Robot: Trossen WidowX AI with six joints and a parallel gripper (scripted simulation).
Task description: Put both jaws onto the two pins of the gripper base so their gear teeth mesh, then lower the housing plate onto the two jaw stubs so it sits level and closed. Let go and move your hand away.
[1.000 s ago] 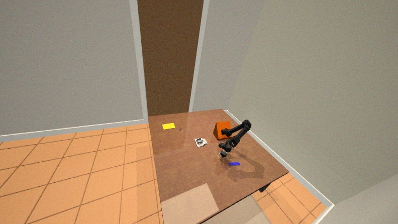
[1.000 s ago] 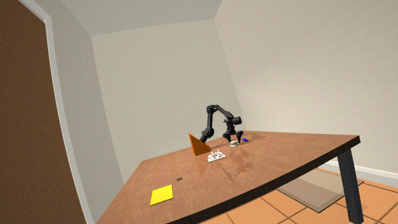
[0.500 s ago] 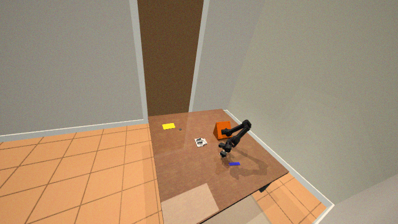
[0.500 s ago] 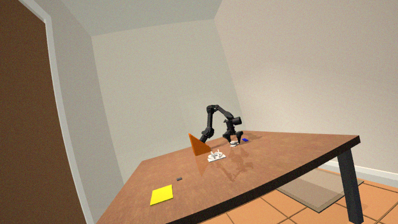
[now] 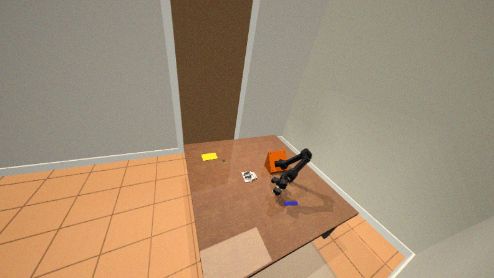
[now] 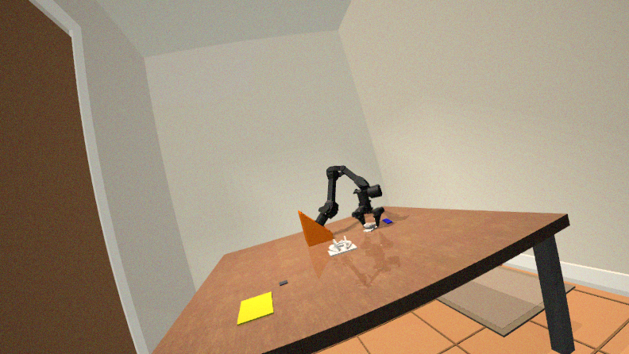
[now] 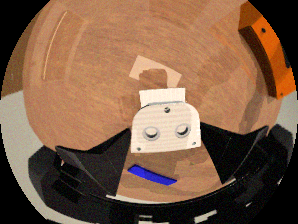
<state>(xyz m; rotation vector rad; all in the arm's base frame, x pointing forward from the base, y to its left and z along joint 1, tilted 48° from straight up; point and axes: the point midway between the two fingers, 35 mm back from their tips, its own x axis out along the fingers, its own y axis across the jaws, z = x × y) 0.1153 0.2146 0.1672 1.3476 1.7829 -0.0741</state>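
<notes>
The gripper base [image 5: 250,180] [image 6: 343,252] is a white plate flat on the table. White jaw parts with short upright stubs [image 6: 345,240] stand on it; whether the teeth mesh is too small to tell. The white housing plate [image 6: 369,227] [image 7: 166,119] lies apart from the base, under my gripper. In the wrist view it shows two round holes and a rectangular part at its far edge. My gripper [image 5: 276,186] [image 6: 371,225] [image 7: 165,128] points down and is open, with one finger on each side of the housing plate, close to its edges. The fingers hide most of it in the top view.
A blue block [image 5: 290,203] [image 6: 387,221] [image 7: 151,175] lies near the gripper. An orange wedge [image 5: 277,157] [image 6: 315,232] [image 7: 267,52] stands by the arm's base. A yellow square [image 5: 209,156] [image 6: 256,307] and a small dark piece [image 5: 224,160] [image 6: 283,282] lie at the table's far end from the gripper.
</notes>
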